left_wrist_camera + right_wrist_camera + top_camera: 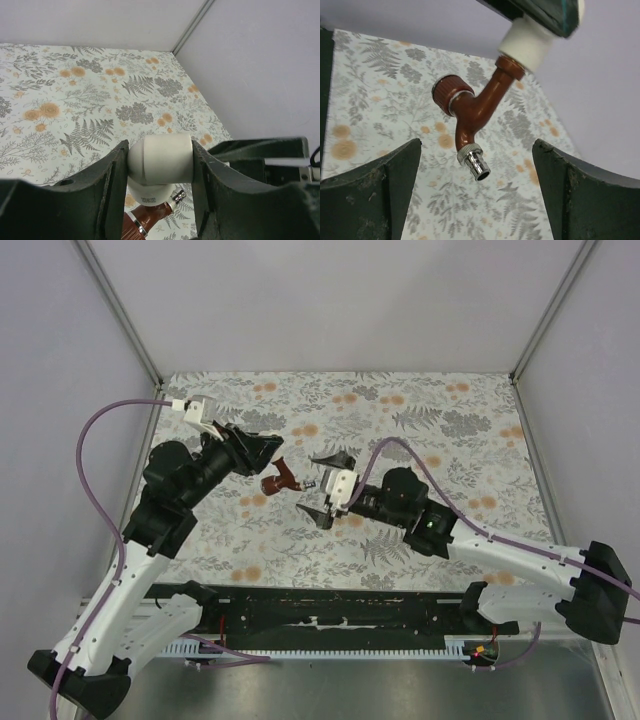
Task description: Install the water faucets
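Note:
My left gripper is shut on a white elbow pipe fitting, held above the table. The dark red-brown faucet hangs from the fitting's lower end, joined to it; it also shows in the left wrist view. In the right wrist view the faucet points its silvery tip down toward the camera, with the fitting above it. My right gripper is open, its fingers standing wide on either side of the tip and not touching it.
The floral tablecloth covers the table, with grey walls at the back and both sides. A black rail runs along the near edge between the arm bases.

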You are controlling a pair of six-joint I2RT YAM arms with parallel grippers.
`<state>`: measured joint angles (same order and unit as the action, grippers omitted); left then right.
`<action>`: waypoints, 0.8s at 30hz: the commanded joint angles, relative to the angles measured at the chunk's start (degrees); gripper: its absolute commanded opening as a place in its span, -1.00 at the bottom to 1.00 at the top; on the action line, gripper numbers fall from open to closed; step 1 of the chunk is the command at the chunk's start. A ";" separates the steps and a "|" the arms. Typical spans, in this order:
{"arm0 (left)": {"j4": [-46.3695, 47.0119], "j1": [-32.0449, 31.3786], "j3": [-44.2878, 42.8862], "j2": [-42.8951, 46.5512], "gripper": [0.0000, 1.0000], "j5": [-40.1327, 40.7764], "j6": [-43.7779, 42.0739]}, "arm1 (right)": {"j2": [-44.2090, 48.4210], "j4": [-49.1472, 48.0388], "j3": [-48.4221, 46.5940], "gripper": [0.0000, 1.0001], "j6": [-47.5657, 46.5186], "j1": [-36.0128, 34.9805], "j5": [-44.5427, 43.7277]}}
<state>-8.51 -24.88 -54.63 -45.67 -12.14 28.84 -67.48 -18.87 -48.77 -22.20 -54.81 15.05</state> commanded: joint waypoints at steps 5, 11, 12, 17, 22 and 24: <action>0.16 -0.34 -3.73 -0.56 -0.96 1.60 -1.07 | -4.14 -14.25 2.63 0.96 -34.11 -14.44 -27.94; -0.45 -0.25 -3.90 -0.91 -0.96 1.94 0.16 | -14.76 -31.72 3.95 0.96 -50.20 -20.51 -36.92; -0.54 -0.25 -4.08 -1.00 -0.96 2.12 0.51 | -16.87 -35.23 3.95 0.96 -52.40 -20.86 -37.89; -1.15 -0.25 -4.52 -0.91 -0.96 2.12 1.66 | -25.50 -49.76 2.28 0.96 -58.14 -21.31 -42.20; -1.42 -0.34 -4.17 -0.82 -0.96 1.59 3.59 | -29.28 -56.43 -0.09 0.89 -56.82 -21.22 -44.22; -1.33 -0.25 -4.17 -0.91 -0.96 1.07 4.29 | -29.98 -58.20 -0.97 0.84 -56.21 -20.96 -45.02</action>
<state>-11.70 -24.88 -55.99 -47.00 -10.44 29.95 -96.20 -64.55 -45.87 -77.49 -76.03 -25.87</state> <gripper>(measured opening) 0.531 0.944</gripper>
